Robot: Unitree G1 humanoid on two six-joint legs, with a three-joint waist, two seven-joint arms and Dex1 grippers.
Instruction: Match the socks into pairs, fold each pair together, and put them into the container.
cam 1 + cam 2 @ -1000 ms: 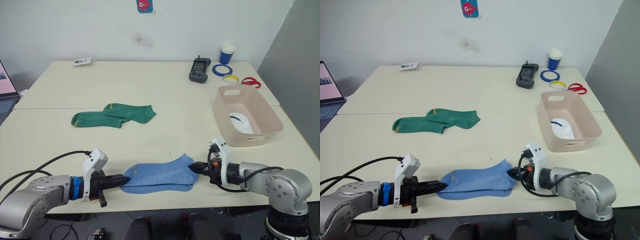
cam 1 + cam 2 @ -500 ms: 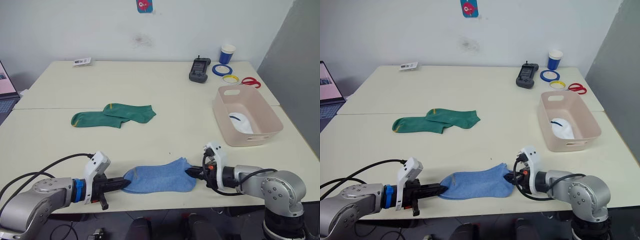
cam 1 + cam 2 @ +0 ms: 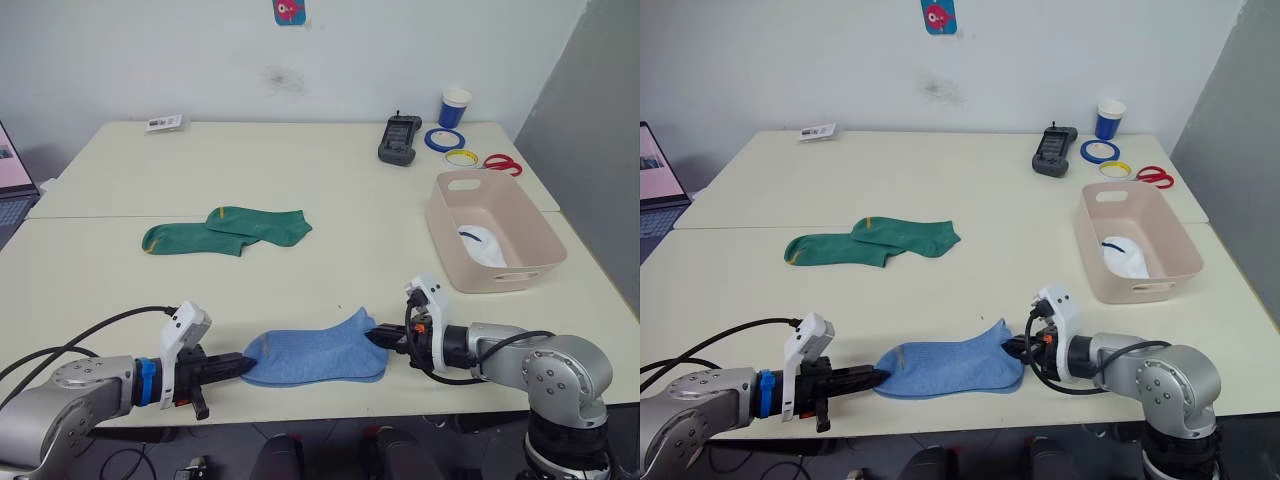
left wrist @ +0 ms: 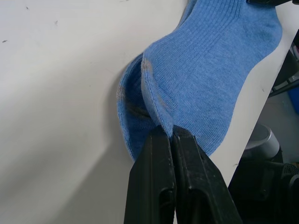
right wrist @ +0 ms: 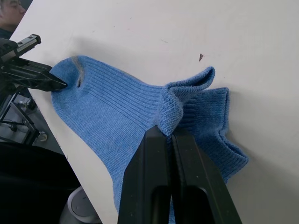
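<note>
Cream tabletops (image 3: pixel 330 190) fill most of what we see, set against a pale wall. Near the front edge lies the light blue pair (image 3: pixel 315 355), one sock on top of the other, so the lower one mostly hides under the upper. Our left gripper (image 3: pixel 238 366) pinches the toe end, fingers pressed together on a fold of fabric (image 4: pixel 156 116). Our right gripper (image 3: pixel 378 338) does the same at the cuff end, clamped on a bunched ridge of knit (image 5: pixel 170 109). The cuffs curl up slightly there.

Farther back on the left rests the green pair (image 3: pixel 225 230), overlapping, with yellow trim at the edges. On the right stands the pink container (image 3: pixel 493 230), with something white and a dark mark (image 3: pixel 480 245) inside; its near wall cuts off part of it, so we cannot tell how it is folded.

Along the far right edge we see a dark handheld device (image 3: pixel 399 139), a blue cup (image 3: pixel 454 107), tape rings (image 3: pixel 450 146) and red scissors (image 3: pixel 502 164).
</note>
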